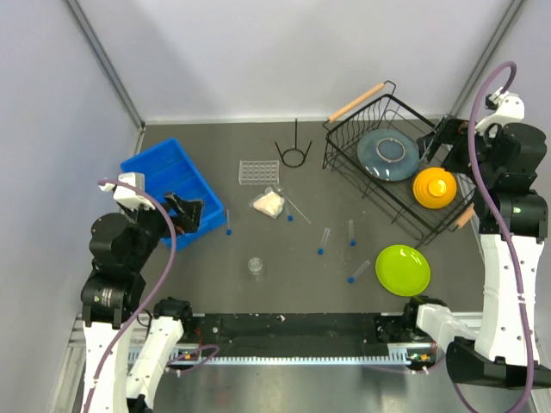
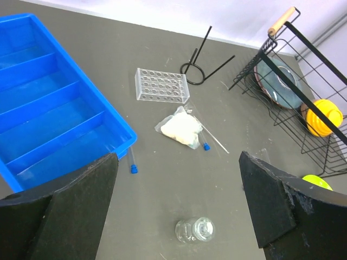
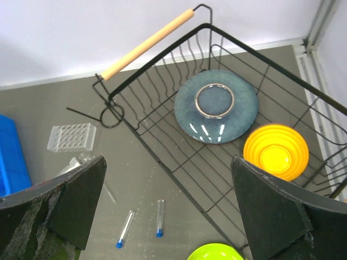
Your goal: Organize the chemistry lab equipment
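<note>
Several clear tubes with blue caps lie loose on the table: one (image 1: 228,222) by the blue bin, three (image 1: 324,240) (image 1: 351,232) in the middle, one (image 1: 359,272) near the green plate. The clear grid rack (image 1: 258,172) and black wire ring stand (image 1: 294,153) stand at the back. The cream-filled piece (image 1: 269,203) lies in front of the rack. The small clear cup (image 1: 256,266) stands upright. My left gripper (image 1: 185,213) (image 2: 178,173) is open and empty above the blue bin's right edge. My right gripper (image 1: 437,140) (image 3: 167,173) is open and empty over the basket.
A blue divided bin (image 1: 172,189) sits at the left, partly under my left gripper. A black wire dish basket (image 1: 344,129) at the right holds a grey plate (image 1: 387,155) and an orange bowl (image 1: 434,188). A green plate (image 1: 402,269) lies in front of it.
</note>
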Robot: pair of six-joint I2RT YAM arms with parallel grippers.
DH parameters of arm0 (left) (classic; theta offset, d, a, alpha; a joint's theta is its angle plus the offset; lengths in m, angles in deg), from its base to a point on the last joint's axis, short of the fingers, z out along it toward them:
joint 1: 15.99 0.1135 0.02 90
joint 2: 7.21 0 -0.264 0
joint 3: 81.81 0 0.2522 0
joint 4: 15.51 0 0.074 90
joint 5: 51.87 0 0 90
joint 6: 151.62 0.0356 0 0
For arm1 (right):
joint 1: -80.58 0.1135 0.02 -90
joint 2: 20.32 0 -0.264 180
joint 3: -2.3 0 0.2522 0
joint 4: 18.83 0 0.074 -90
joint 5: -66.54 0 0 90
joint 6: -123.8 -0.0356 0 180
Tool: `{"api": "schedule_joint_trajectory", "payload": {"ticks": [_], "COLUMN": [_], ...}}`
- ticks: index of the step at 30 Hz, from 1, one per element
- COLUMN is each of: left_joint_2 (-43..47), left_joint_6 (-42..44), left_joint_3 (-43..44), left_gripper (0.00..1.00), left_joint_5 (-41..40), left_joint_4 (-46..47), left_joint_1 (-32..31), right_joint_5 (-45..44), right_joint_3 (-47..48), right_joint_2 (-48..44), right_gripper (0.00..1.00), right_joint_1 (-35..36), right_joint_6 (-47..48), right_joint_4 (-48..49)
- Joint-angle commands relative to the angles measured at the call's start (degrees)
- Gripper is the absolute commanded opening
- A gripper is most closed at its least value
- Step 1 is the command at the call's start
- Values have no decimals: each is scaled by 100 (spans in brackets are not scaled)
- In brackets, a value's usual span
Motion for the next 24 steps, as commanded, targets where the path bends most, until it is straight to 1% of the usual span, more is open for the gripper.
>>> {"api": "schedule_joint_trajectory", "payload": {"ticks": [1,2,3,4,5,6,7,8,9,12,14,15,17,18,20,21,22,23,24], "left_joint_2": [51,51,17,-1,-27,-97,-133,-177,-273,-431,-449,-493,-590,-729,-914,-1185,-1353,-1538,-1914], "left_joint_6": [-80,-106,-124,-133,-168,-159,-151,-185,-212,-221,-186,-186,-256,-291,-361,-379,-397,-449,-467], "left_joint_3": [262,262,262,262,245,227,218,201,192,148,87,60,-27,-45,42,112,191,366,446], "left_gripper": [99,99,99,99,99,99,99,99,99,99,99,99,99,99,99,99,99,99,99], "left_joint_5": [462,515,586,673,883,1024,1226,1567,1727,2114,2133,2098,1993,1566,810,328,-382,-702,-906], "left_joint_4": [52,43,25,-1,-19,-19,-10,-36,-45,-168,-212,-256,-274,-282,-335,-457,-519,-589,-668], "left_joint_1": [27,19,18,27,19,18,18,18,18,1,-95,-235,-490,-987,-1762,-2592,-2957,-3248,-3677], "right_joint_5": [583,802,1465,1916,2477,3701,4192,4519,4783,5004,5075,5215,5190,5077,4892,4734,4637,4497,4304], "right_joint_3": [158,132,105,61,-78,-175,-263,-342,-378,-431,-492,-527,-598,-624,-677,-703,-738,-826,-879], "right_joint_2": [-138,-121,-103,-94,-85,-59,-41,-24,-6,-6,29,64,161,196,284,301,336,372,407], "right_gripper": [99,99,99,99,99,99,99,99,99,99,99,99,99,99,99,99,99,99,99], "right_joint_1": [-73,-73,-73,-73,-73,-64,-55,-20,41,235,454,524,839,937,1182,1262,1342,1464,1692], "right_joint_6": [78,261,402,587,1084,1411,1641,1904,2011,2573,2889,2987,3267,3356,3601,3681,3734,3813,3892], "right_joint_4": [63,54,45,-7,-34,-34,-130,-209,-271,-543,-718,-798,-965,-1000,-1071,-1123,-1124,-1124,-1106]}}
